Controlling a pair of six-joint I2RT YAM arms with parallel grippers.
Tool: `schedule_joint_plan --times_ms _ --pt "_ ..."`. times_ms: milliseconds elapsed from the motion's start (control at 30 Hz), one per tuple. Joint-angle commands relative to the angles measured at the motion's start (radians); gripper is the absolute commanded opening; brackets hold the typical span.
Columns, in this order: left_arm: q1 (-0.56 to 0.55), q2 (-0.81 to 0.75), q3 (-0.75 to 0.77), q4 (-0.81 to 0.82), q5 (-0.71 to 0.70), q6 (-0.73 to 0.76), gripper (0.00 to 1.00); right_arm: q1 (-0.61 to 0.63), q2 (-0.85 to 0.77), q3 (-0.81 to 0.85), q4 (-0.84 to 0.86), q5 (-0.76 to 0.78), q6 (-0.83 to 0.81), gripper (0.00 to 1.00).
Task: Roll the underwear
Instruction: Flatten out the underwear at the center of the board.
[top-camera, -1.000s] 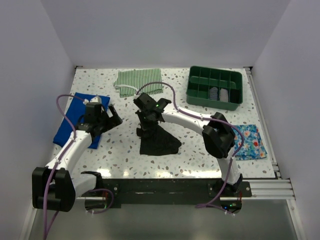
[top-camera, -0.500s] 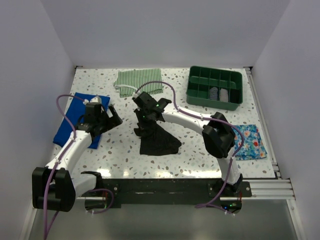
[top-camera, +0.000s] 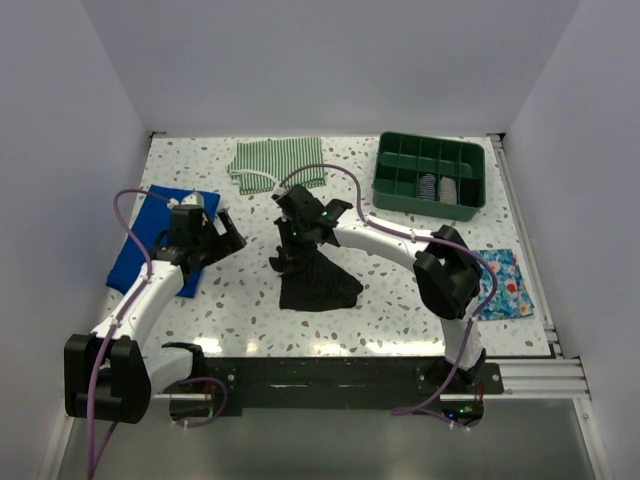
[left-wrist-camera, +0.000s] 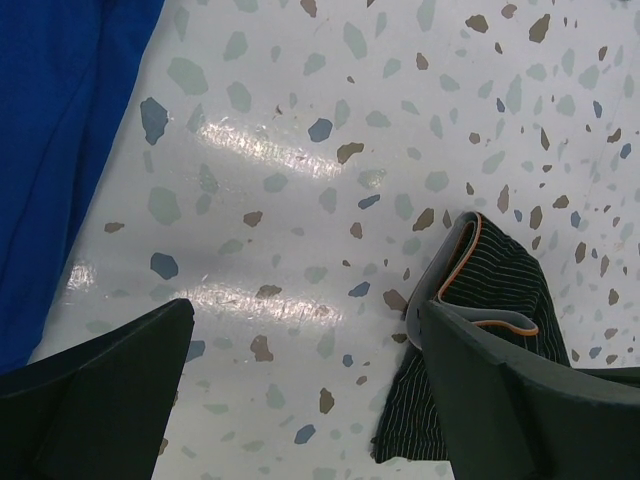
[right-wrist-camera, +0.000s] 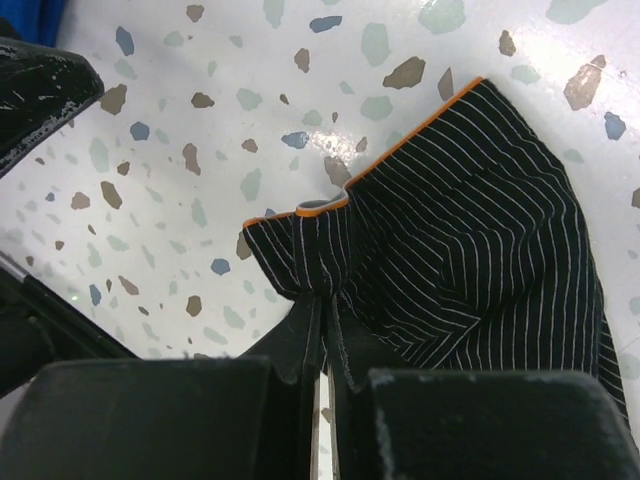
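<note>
Clamping the far edge of the pinstriped underwear (right-wrist-camera: 470, 250) in my right gripper (right-wrist-camera: 320, 345); its length runs toward me, left gripper (left-wrist-camera: 305, 310) open, apart.

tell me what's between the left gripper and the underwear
Nothing but bare speckled table lies between the left gripper and the underwear; the top external view shows it best.

Robotics lab test cell: white enclosure walls (top-camera: 320, 70) surround a speckled terrazzo tabletop (top-camera: 250, 320); the left arm (top-camera: 140, 298) and right arm (top-camera: 380, 238) are bolted to a black base rail (top-camera: 320, 378)
</note>
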Motion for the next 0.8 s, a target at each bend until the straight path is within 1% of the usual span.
schedule_joint_plan --times_ms 0,133,267,300,367,400,500,533,567,600,667,700,733,767 --pt "0.008 0.005 0.007 0.018 0.025 0.013 1.00 -0.047 -0.075 -0.039 0.093 -0.115 0.063 0.00" --pt "0.008 -0.004 0.007 0.015 0.028 0.016 1.00 -0.068 -0.084 -0.066 0.134 -0.167 0.079 0.00" --pt "0.008 -0.007 0.008 0.012 0.035 0.020 1.00 -0.079 -0.105 -0.096 0.163 -0.182 0.097 0.00" --pt "0.008 -0.006 0.010 0.012 0.038 0.022 1.00 -0.084 -0.107 -0.096 0.162 -0.184 0.102 0.09" --pt "0.008 -0.007 0.013 0.012 0.044 0.023 1.00 -0.087 -0.101 -0.096 0.156 -0.196 0.099 0.09" --pt "0.008 -0.007 0.012 0.012 0.049 0.025 1.00 -0.088 -0.086 -0.088 0.144 -0.201 0.097 0.11" --pt "0.008 -0.007 0.010 0.013 0.057 0.025 1.00 -0.090 -0.067 -0.083 0.137 -0.222 0.090 0.10" --pt "0.008 -0.007 0.010 0.015 0.060 0.025 1.00 -0.090 -0.061 -0.083 0.140 -0.224 0.091 0.21" --pt "0.008 -0.007 0.007 0.015 0.066 0.028 1.00 -0.090 -0.059 -0.085 0.142 -0.225 0.090 0.22" --pt "0.008 -0.006 0.005 0.018 0.069 0.028 1.00 -0.090 -0.058 -0.083 0.142 -0.221 0.088 0.18" --pt "0.008 -0.003 0.004 0.019 0.072 0.028 1.00 -0.088 -0.056 -0.086 0.149 -0.215 0.085 0.20" --pt "0.008 0.000 0.004 0.021 0.075 0.028 1.00 -0.090 -0.055 -0.085 0.148 -0.213 0.085 0.19" --pt "0.008 0.002 0.004 0.021 0.078 0.028 1.00 -0.088 -0.050 -0.082 0.146 -0.212 0.083 0.14" --pt "0.008 0.005 0.004 0.022 0.080 0.028 1.00 -0.088 -0.047 -0.074 0.142 -0.212 0.079 0.11"
